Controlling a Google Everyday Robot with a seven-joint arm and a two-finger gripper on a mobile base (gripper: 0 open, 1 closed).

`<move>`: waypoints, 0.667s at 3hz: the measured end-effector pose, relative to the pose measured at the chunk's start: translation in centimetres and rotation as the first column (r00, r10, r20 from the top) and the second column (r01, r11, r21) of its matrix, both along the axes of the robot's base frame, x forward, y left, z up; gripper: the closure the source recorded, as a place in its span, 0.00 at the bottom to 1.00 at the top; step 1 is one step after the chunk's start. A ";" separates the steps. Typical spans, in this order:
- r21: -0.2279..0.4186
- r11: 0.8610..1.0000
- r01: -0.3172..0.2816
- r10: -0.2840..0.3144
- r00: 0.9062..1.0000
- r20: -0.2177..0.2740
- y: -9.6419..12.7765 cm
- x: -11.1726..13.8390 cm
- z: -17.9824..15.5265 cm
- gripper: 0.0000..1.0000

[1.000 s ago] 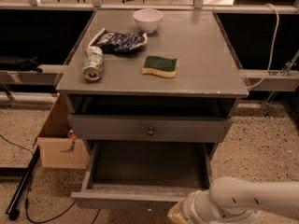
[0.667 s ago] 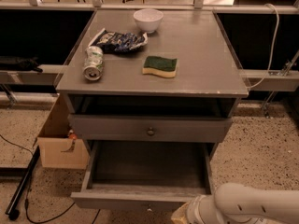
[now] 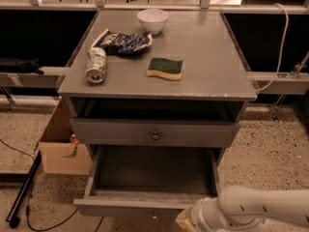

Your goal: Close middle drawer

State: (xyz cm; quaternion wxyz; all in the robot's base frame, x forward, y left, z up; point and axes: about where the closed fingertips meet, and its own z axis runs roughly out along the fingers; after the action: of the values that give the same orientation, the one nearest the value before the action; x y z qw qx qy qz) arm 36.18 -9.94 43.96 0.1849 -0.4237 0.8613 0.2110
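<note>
Grey cabinet [image 3: 207, 57] on speckled floor [image 3: 270, 153] – top holds white bowl [image 3: 153, 19], snack bag [image 3: 120, 42], soda can [image 3: 96, 64], green sponge [image 3: 165, 68]. Middle drawer [image 3: 120, 208] pulled far out, gripper [image 3: 189, 220] just beside its front, rt end – grip state can't be told. Cardboard box [image 3: 63, 153] at left

At 6 o'clock the middle drawer [image 3: 145, 204] juts far out of the desk [image 3: 207, 47] and bars the approach. The gripper [image 3: 187, 220] sits at 5 o'clock, by the right end of the drawer's front. A cardboard box [image 3: 63, 153] crowds 8 o'clock, while the floor [image 3: 270, 163] at 3 o'clock lies open.
</note>
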 end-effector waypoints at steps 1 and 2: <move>-0.014 0.999 0.032 -0.032 0.999 -0.002 -1.2 1.6 -1.4 1.00; -0.032 0.999 0.044 -0.044 0.999 -0.001 -1.7 2.2 -2.3 1.00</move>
State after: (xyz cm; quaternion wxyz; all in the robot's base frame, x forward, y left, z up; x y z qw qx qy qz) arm 38.40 -11.61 41.68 0.1819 -0.4072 0.8739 0.1935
